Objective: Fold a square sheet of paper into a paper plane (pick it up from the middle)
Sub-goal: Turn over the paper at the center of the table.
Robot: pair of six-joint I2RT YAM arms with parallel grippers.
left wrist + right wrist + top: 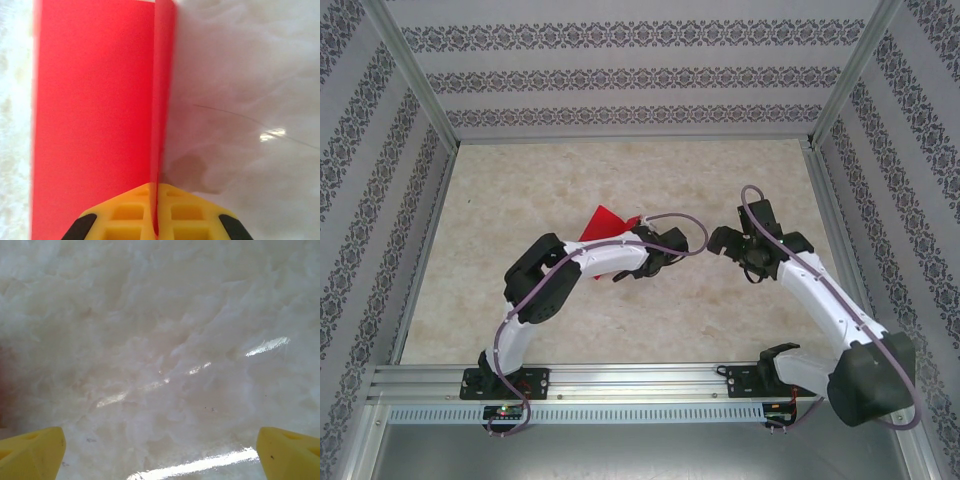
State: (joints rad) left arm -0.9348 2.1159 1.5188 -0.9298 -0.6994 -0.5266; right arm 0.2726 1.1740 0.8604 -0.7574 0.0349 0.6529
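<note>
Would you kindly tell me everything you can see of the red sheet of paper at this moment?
The square sheet of paper is thin, bright red, plain and unmarked. It is creased: one broad flat panel spreads left of an upright fold. The left gripper is shut on that fold, its yellow fingers pressing both sides. From above, a pointed red corner juts beyond the left arm over the marbled table. Whether it touches the table is unclear.

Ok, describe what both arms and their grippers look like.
The left arm and right arm have white tubular links, bulky black joints and black bases, each trailed by a looping mauve cable. The left gripper has yellow plastic fingers with square recesses and black corner patches; the right gripper shows plain yellow fingertips.
</note>
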